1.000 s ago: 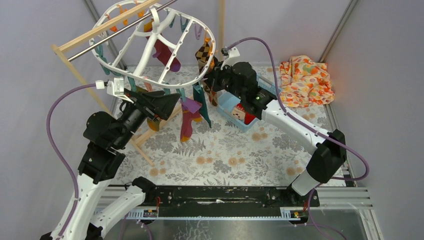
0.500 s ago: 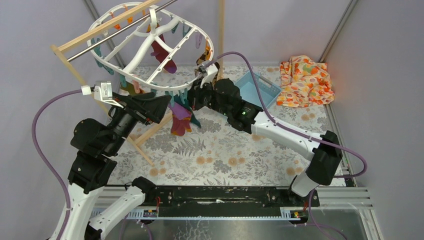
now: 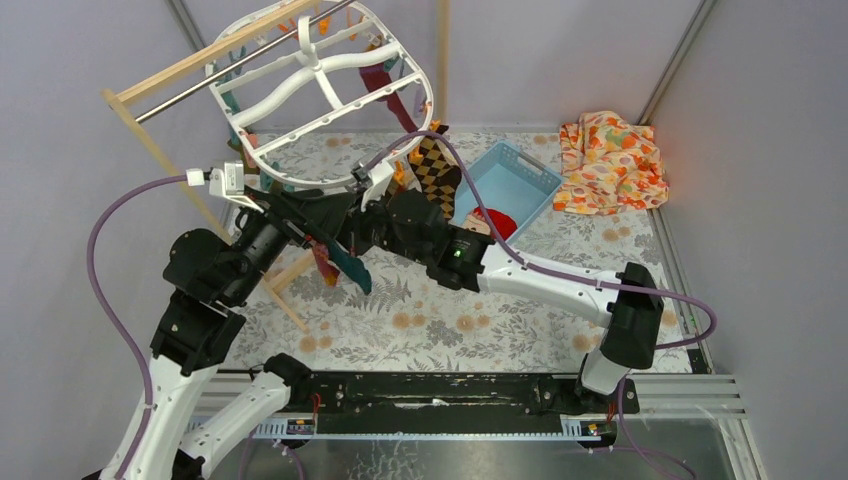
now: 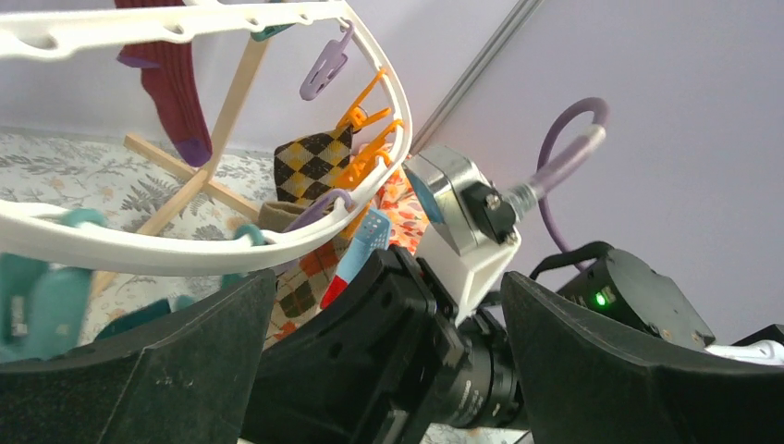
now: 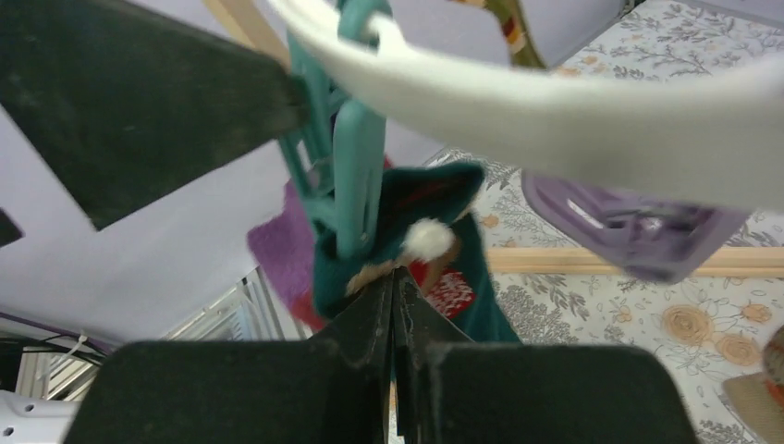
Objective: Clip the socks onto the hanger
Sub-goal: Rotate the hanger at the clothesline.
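right claw pinched tight on teal sock, holding its edge up at teal peg under hanger rim. left claw gapes wide beside the peg, probably to squeeze it open.

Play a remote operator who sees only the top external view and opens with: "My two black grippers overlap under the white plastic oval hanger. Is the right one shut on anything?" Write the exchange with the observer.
Observer: In the right wrist view, the right gripper is shut, its tips against a hanging teal sock. I cannot tell whether cloth is pinched.
Operator: Is that sock clipped?
Observer: It appears so. A teal plastic peg under the white plastic oval hanger bites its top edge.
Operator: And the left gripper?
Observer: In the left wrist view, the left gripper is wide open and empty, with the right arm's wrist showing between its fingers.
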### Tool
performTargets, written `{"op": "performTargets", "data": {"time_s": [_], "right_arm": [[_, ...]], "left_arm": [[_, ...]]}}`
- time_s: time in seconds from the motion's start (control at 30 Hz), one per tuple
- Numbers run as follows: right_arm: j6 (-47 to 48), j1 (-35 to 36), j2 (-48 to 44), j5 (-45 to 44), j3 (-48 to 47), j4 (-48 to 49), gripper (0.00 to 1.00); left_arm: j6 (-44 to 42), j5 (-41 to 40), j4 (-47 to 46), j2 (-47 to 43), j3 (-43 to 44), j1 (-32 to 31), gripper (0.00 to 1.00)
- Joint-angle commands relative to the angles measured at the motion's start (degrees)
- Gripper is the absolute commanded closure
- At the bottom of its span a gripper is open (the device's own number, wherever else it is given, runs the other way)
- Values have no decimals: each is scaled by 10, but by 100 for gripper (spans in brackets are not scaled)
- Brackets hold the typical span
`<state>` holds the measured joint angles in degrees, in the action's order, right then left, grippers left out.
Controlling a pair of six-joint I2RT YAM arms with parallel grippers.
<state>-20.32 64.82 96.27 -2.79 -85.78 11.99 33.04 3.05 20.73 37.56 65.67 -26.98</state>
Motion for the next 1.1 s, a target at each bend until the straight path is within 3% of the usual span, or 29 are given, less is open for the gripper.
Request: {"op": "performTargets", "data": {"time_s": [0.0, 0.3, 0.53, 0.83, 1.07], "right_arm": [[11, 28, -30, -30, -5, 26, 98], [6, 46, -29, -40, 5, 36, 98], [4, 49, -37, -36, 5, 44, 98], [64, 44, -184, -184, 92, -19, 98], [84, 37, -316, -246, 155, -42, 98]], "left_arm": [[17, 24, -49, 6, -5, -3, 2], [48, 61, -66, 8, -1, -3, 2], [19, 25, -49, 0, -33, -3, 1], [29, 39, -112, 28, -99, -3, 2], [6, -26, -132, 75, -106, -4, 1]]}}
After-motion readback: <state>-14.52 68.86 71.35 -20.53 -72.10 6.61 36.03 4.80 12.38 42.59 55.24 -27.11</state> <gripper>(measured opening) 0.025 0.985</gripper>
